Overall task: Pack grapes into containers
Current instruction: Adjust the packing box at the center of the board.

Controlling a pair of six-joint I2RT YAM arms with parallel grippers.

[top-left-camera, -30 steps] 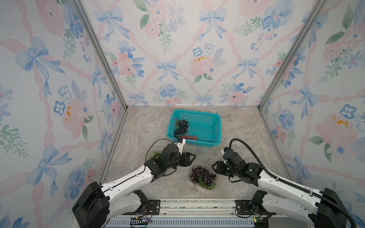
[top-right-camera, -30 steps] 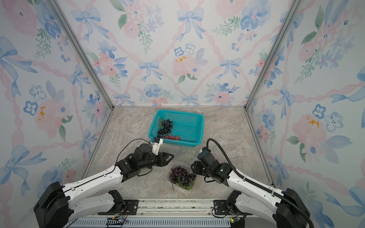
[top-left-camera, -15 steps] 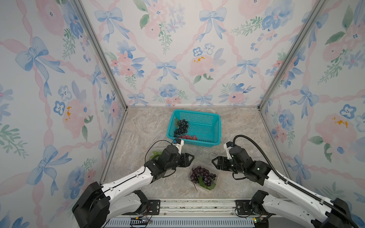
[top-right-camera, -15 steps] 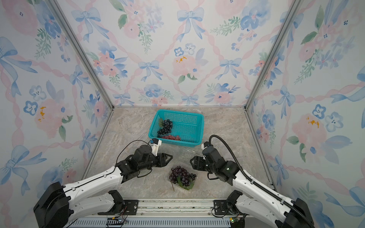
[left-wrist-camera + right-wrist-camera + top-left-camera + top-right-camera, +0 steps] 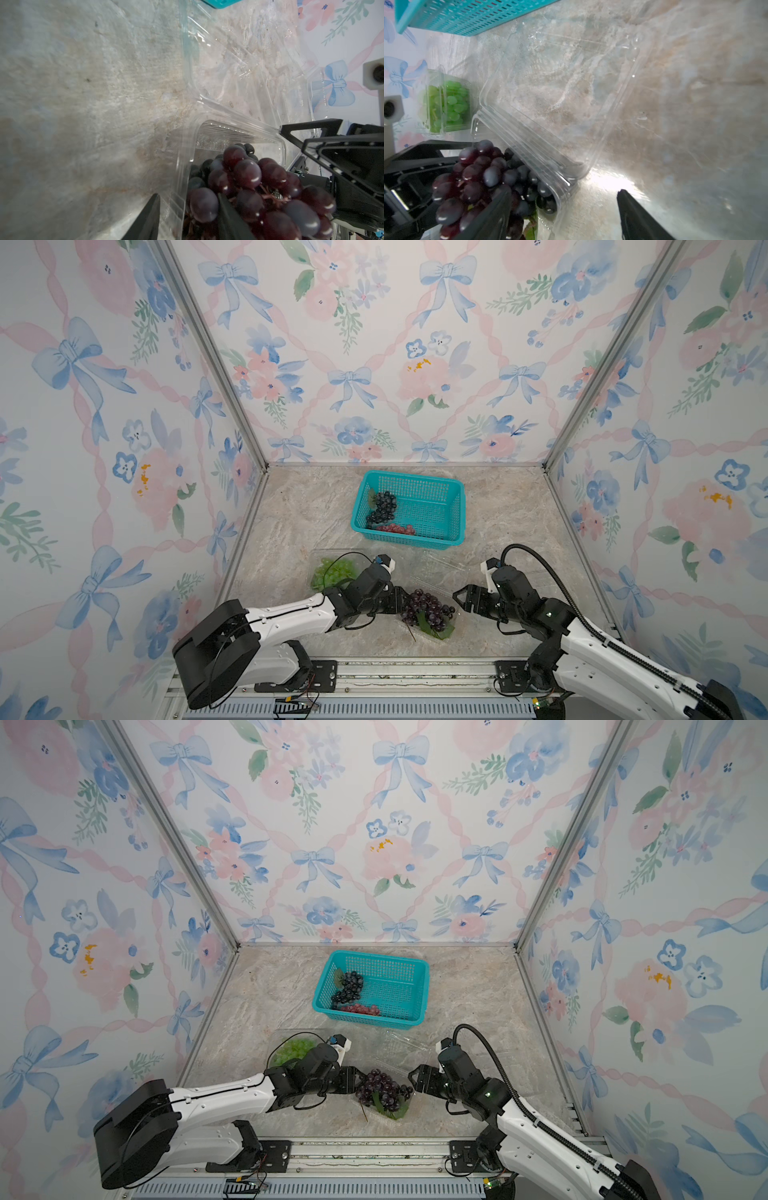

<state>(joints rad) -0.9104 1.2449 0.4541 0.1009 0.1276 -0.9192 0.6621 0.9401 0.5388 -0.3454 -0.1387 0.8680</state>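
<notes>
Bunch of dark purple grapes [image 5: 430, 608] sits in the tray of an open clear clamshell [image 5: 228, 135] at front centre of the marble tabletop [image 5: 303, 510], lid [image 5: 560, 87] lying flat toward the teal mesh basket [image 5: 407, 540], which holds a blue-black bunch [image 5: 382, 506] and a red bunch [image 5: 397, 528]. Left gripper [image 5: 401, 601] jaws part-spread, straddling the tray's side wall with one finger [image 5: 147, 220] outside, the other inside against the grapes, no visible clamp; right gripper [image 5: 460, 600] jaws spread wide at the tray's opposite end, gripping nothing. Green grapes [image 5: 332, 572] sit in a second clamshell [image 5: 436, 74] just behind the left arm.
</notes>
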